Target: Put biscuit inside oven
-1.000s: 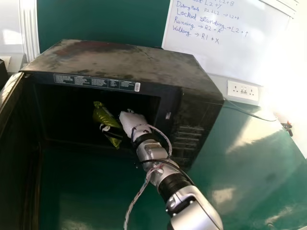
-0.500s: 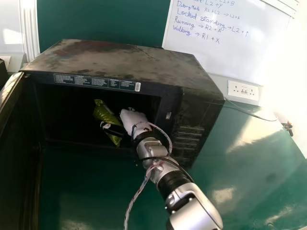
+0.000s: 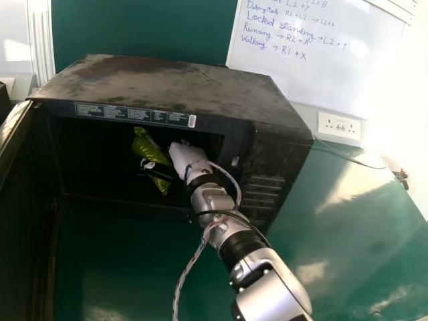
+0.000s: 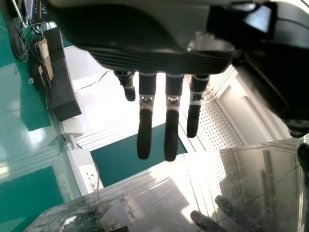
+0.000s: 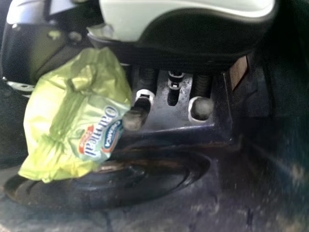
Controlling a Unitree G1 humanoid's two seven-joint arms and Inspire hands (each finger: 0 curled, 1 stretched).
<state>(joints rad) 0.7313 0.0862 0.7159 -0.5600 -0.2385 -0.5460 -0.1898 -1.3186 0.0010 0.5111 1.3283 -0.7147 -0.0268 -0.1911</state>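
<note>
In the head view my right hand (image 3: 185,156) is inside the dark oven (image 3: 167,87), the arm entering through its open front. Left of the hand, the green biscuit packet (image 3: 151,160) hangs tilted inside the cavity. The right wrist view has the biscuit packet (image 5: 79,116) pinched between the thumb and curled fingers of my right hand (image 5: 137,116), above the oven floor; the thumb is mostly hidden by the packet. In the left wrist view my left hand (image 4: 171,121) has its fingers straight and holds nothing.
The oven door (image 3: 23,200) stands open on the left. A green tabletop (image 3: 348,247) extends around the oven. Behind it are a whiteboard (image 3: 321,80) and a wall socket (image 3: 339,127). The right wrist view shows a round recess (image 5: 159,174) in the oven floor.
The right hand and the biscuit packet have moved slightly up and deeper within the oven opening. The packet remains held, and the oven has not moved.
</note>
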